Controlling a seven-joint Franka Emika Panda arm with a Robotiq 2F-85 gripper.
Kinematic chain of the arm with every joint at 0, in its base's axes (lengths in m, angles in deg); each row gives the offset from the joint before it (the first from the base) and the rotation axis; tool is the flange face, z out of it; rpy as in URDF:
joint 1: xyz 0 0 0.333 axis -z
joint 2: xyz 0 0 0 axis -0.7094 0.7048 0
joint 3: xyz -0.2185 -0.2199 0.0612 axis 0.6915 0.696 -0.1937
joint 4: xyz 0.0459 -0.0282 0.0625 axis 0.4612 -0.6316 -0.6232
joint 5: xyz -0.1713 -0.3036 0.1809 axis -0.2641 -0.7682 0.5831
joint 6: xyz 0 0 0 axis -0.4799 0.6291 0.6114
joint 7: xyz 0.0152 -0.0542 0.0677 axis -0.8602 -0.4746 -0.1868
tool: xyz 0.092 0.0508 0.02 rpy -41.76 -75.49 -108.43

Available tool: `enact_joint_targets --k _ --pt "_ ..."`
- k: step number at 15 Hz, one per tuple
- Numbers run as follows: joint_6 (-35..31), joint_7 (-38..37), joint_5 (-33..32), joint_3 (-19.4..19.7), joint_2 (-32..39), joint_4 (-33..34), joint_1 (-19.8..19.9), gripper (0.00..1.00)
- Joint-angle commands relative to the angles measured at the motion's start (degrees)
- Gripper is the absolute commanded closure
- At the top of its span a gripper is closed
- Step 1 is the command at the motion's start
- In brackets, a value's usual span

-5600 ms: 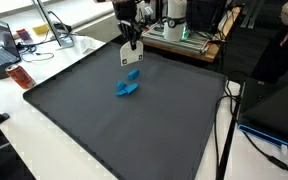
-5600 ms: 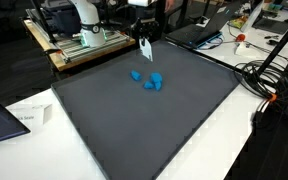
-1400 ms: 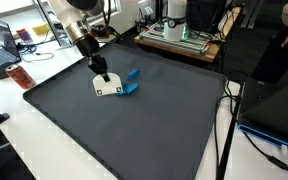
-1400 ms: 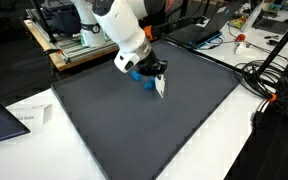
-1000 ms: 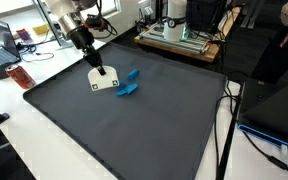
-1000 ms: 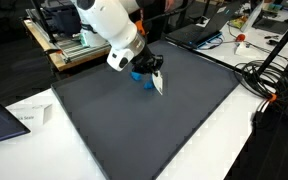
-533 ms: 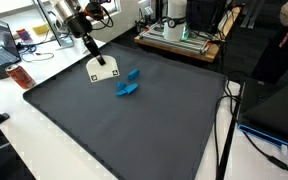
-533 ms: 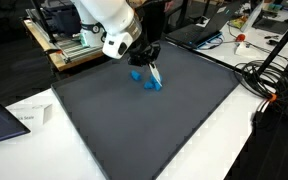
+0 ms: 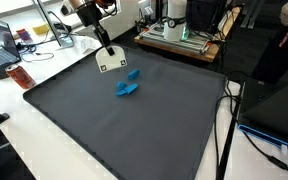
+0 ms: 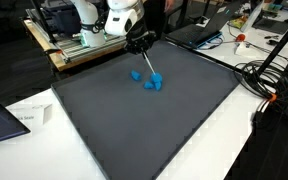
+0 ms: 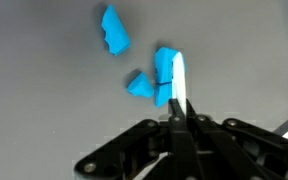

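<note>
The claw is clamped tight on the top edge of a white card, which hangs down from its fingertips with its flat face turned to the camera in an exterior view. In another exterior view the claw shows the same card edge-on, a thin white strip slanting down and away from the fingers. In the wrist view the claw pinches the card between its black fingers, and the card again appears as a narrow white sliver running ahead of them.

Just beyond the card's far end lies a cluster of blue foam pieces on the dark grey mat; from the wrist the card's edge overlaps this cluster, though whether they touch cannot be told. A separate blue foam piece lies farther ahead of the claw and off to one side. In both exterior views the cluster sits below and just past the card's lower end.
</note>
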Motion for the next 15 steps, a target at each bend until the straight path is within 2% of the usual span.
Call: enact_joint_targets --k 1,5,9,12,13,14,15 --pt "-2.53 -6.26 -4.82 0.81 -5.76 -6.2 -2.18 0.99" --pt "-5.55 -14.29 -11.9 1.28 -9.41 -11.18 -3.59 0.99" --pt "-5.01 -21.29 -17.17 1.35 -11.62 -14.87 -3.93 0.99" --pt "-5.09 -20.43 -16.94 0.57 -12.77 -17.88 -4.2 0.99" --pt "-5.14 -15.1 -13.45 -0.2 -13.88 -19.31 -4.4 0.99" --pt "-4.25 -18.19 -15.3 0.63 -10.42 -15.6 -3.95 0.96" --pt "-4.25 -17.15 -14.97 0.31 -10.86 -16.44 -4.23 0.96"
